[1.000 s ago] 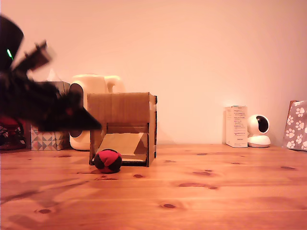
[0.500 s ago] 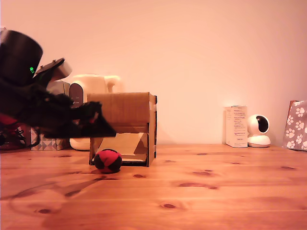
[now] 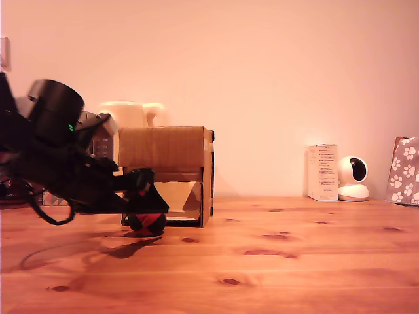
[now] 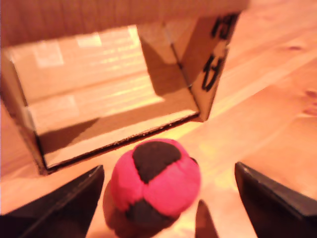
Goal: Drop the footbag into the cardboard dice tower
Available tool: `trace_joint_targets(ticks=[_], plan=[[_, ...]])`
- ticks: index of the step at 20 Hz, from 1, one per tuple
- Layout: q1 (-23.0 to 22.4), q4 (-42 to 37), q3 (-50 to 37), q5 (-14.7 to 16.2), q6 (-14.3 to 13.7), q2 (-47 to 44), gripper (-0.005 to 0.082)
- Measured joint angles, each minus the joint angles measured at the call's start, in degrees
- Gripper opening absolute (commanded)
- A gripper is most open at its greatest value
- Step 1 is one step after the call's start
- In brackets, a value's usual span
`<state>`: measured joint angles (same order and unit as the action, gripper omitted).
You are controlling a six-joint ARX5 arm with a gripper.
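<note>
The red and black footbag (image 3: 148,222) (image 4: 154,183) lies on the wooden table just in front of the cardboard dice tower (image 3: 169,171) (image 4: 99,89), whose low front opening shows a slanted ramp. My gripper (image 3: 149,196) (image 4: 168,198) has come in from the exterior view's left and hangs low over the ball. It is open, with one dark finger (image 4: 64,208) on each side of the footbag and a gap between the ball and each finger. The arm hides the top of the ball in the exterior view.
A cream appliance (image 3: 127,114) and a patterned tissue box stand behind the tower at the exterior view's left. At the right stand a white carton (image 3: 323,173), a small white camera (image 3: 353,179) and a paw-print bag (image 3: 406,171). The table (image 3: 275,261) is knotty pine.
The arm has swung to the exterior view's right and down, bringing the open gripper from beside the tower to just over the footbag. The footbag has not moved.
</note>
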<state>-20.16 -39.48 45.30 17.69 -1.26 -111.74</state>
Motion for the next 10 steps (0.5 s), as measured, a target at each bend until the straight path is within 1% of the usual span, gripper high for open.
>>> trace_joint_targets(ticks=[1, 2, 3, 4, 5, 6, 7, 10], plan=[[0.0, 0.5, 0.6, 0.0, 0.0, -0.4, 0.0747], [0.0, 1.2, 1.0, 0.0, 0.0, -0.7, 0.0684], [0.0, 2.2, 1.3, 0.0, 0.0, -0.9, 0.0563], [0.0, 3.9, 1.8, -0.1, 0.0, -1.3, 0.0399], [0.0, 5.6, 2.2, -0.2, 0.0, -1.7, 0.0259], [0.0, 6.6, 2.5, -0.2, 0.0, -1.9, 0.0181], [0.0, 6.7, 2.6, -0.2, 0.0, -2.0, 0.0161], [0.0, 7.8, 3.6, -0.2, 0.0, -1.9, 0.0162]])
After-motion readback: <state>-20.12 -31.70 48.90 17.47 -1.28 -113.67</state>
